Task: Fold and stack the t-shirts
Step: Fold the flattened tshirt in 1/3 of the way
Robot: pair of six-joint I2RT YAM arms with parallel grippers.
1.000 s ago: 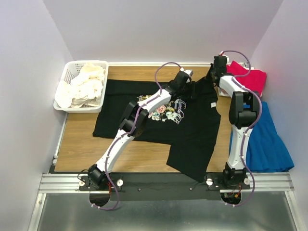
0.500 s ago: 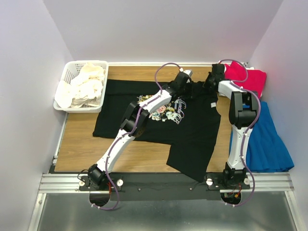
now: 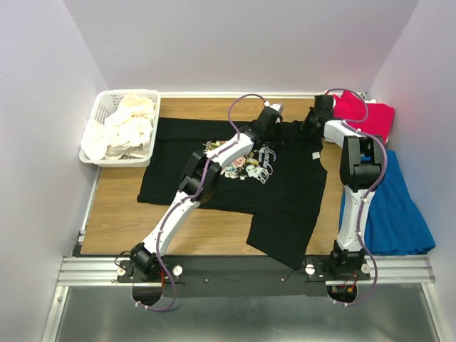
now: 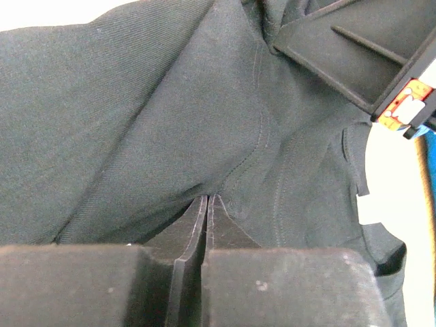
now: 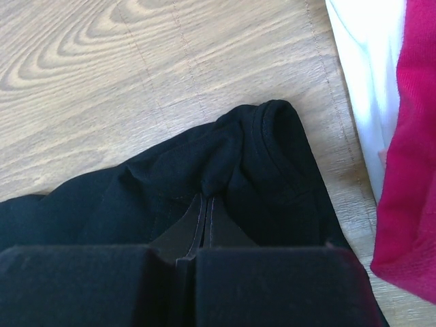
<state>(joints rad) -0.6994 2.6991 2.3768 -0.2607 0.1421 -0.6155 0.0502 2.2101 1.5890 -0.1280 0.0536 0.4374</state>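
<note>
One cloth-filled basket [image 3: 107, 95] sits beside, perhaps touching, black t-shirt [image 3: 285, 199].

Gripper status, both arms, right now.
Left gripper: closed, pinching a fold of the black t-shirt.
Right gripper: closed, pinching the same shirt at a hemmed edge.

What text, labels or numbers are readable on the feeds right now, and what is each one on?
Nothing can be read clearly.
White script on the chest of the black t-shirt: too small and partly covered.
Small white tag on the same shirt: too small to show any print.
Orange-and-white sticker in the left wrist view: blurred.
</note>
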